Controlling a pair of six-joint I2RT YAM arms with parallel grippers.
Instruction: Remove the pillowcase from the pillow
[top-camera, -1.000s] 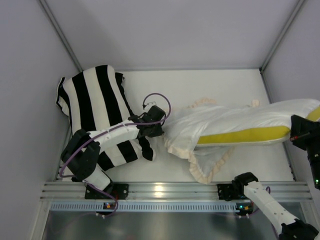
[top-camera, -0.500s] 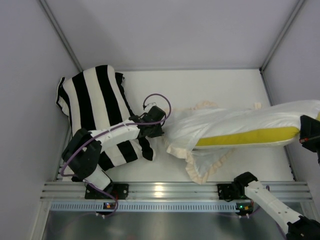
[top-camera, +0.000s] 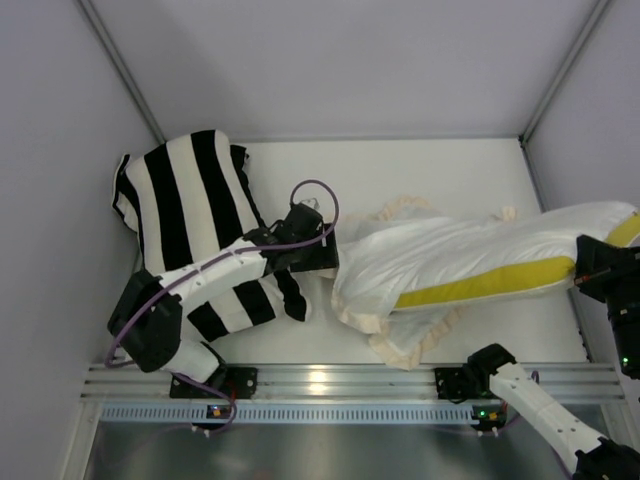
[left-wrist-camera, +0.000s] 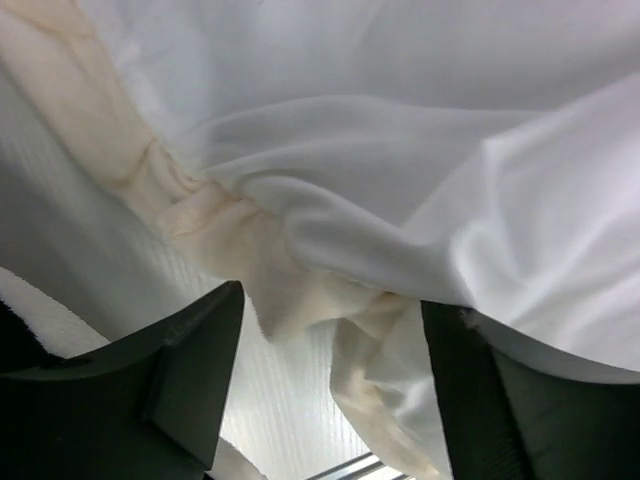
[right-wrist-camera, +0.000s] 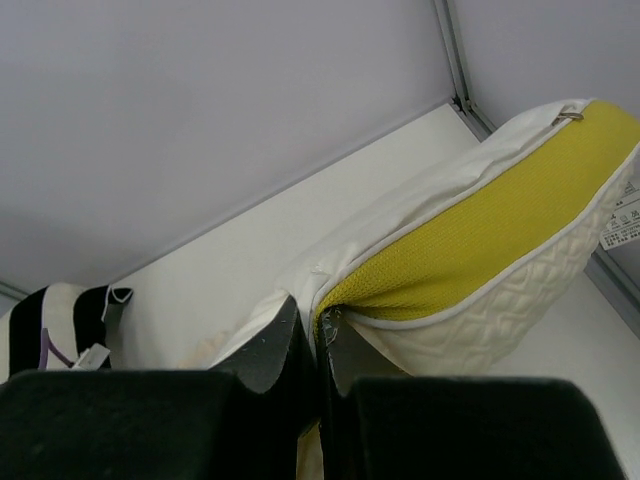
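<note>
Left arm reaches over the striped cushion (top-camera: 185, 200), which lies at the back left of the table (top-camera: 420, 170). Left gripper (left-wrist-camera: 330, 385) sits at the left end of the pillowcase (top-camera: 420, 250).

Left wrist view: the two dark fingers (left-wrist-camera: 190, 370) are spread wide, released. Cream frill (left-wrist-camera: 300, 290) and white cloth hang down into the gap between them. No pinch visible on either side.

Pillowcase shows its cream-white face. It lies mid-table, just right of the cushion. The frill runs round its near edge and along the back. No dark grey face in view.

Pillow (top-camera: 590, 225) stretches from mid-table out to the right wall, its left part inside the pillowcase. Where the cover ends along it is hard to trace from above. Yellow band (top-camera: 480, 282) runs along its near side, slanting up toward the right.

Right gripper (right-wrist-camera: 315, 335) is at the pillow's far right end. Right wrist view: jaws clenched on the pillow's edge, at the seam where the yellow band meets white fabric. Quilted white face below the band. A small printed label (right-wrist-camera: 625, 230) is at the right edge and a zip pull (right-wrist-camera: 570, 115) at the top corner.
</note>
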